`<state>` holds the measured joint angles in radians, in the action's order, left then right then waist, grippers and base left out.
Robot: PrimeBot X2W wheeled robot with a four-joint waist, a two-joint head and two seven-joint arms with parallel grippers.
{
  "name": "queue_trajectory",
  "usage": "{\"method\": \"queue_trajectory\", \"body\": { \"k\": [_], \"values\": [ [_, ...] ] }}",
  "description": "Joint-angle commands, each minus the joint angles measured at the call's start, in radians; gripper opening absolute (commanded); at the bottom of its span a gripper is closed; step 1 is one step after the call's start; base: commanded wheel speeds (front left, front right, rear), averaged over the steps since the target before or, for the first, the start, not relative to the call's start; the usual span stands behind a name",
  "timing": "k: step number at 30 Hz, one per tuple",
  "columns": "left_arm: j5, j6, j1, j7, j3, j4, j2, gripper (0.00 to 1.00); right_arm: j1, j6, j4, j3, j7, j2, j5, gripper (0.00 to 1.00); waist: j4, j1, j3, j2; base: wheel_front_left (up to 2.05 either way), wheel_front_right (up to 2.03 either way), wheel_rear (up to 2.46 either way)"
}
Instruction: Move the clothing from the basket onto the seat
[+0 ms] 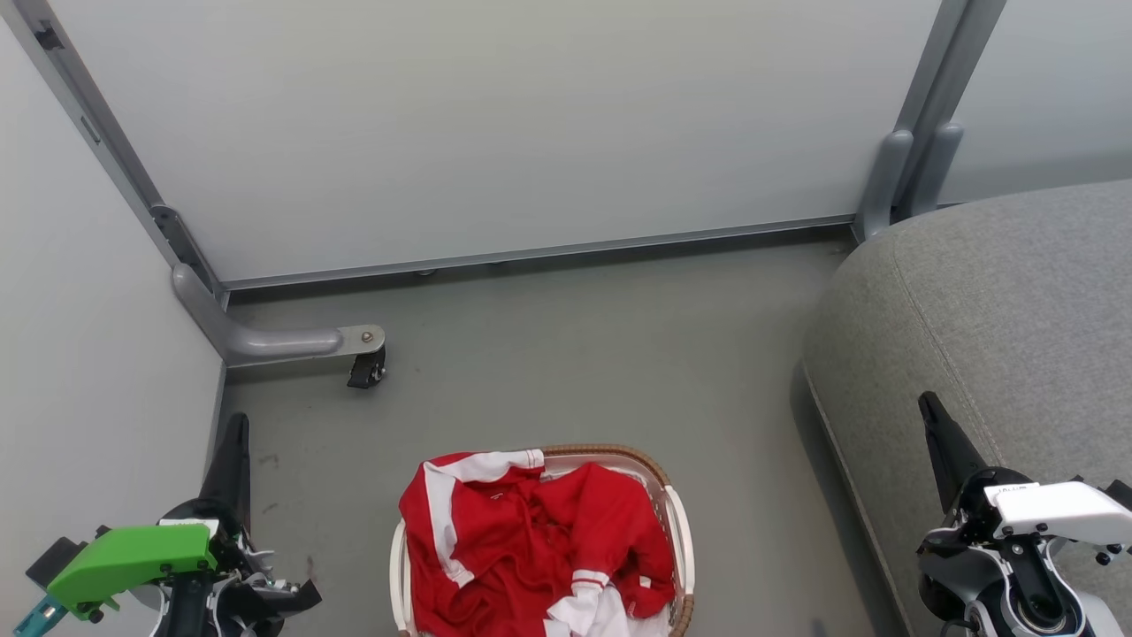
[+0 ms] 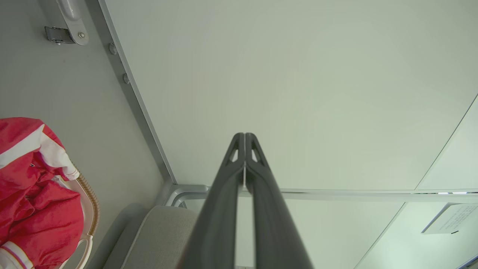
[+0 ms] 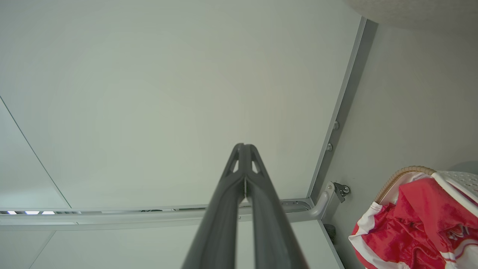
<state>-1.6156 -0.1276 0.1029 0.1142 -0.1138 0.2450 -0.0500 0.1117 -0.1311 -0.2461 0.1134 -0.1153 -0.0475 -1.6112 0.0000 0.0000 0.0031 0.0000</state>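
Red clothing [image 1: 531,540] with white panels and striped cuffs lies heaped in the white basket [image 1: 679,522] with a brown woven rim, at the bottom middle of the head view. The grey seat [image 1: 999,310] fills the right side. My left gripper [image 1: 234,429] is shut at the lower left, well left of the basket, holding nothing. My right gripper [image 1: 929,409] is shut at the lower right, over the seat's front edge, also holding nothing. In the left wrist view the shut left gripper [image 2: 244,135] points at a wall panel, with the clothing [image 2: 33,179] at left. The right wrist view has the right gripper [image 3: 243,145] shut and the clothing [image 3: 414,220] at lower right.
Pale partition panels [image 1: 495,124] enclose the back and left. A grey metal foot with a black caster [image 1: 367,364] juts onto the grey floor [image 1: 584,354] at the back left. Open floor lies between the basket and the back panel.
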Motion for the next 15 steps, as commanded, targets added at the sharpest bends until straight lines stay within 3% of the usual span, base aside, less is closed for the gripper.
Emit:
{"method": "queue_trajectory", "body": {
  "k": [1, 15],
  "values": [
    [0.006, -0.006, 0.012, 0.002, -0.001, -0.001, -0.001, 0.00, -0.007, 0.001, 0.003, 0.001, 0.000, -0.006, -0.004, 0.00, 0.000, 0.0000, 0.000, 0.0000, 0.00, 0.00, 0.00],
    [0.006, -0.006, 0.012, 0.002, -0.001, -0.001, -0.001, 0.00, -0.007, 0.001, 0.003, 0.001, 0.000, -0.006, -0.004, 0.00, 0.000, 0.0000, 0.000, 0.0000, 0.00, 0.00, 0.00]
  ]
}}
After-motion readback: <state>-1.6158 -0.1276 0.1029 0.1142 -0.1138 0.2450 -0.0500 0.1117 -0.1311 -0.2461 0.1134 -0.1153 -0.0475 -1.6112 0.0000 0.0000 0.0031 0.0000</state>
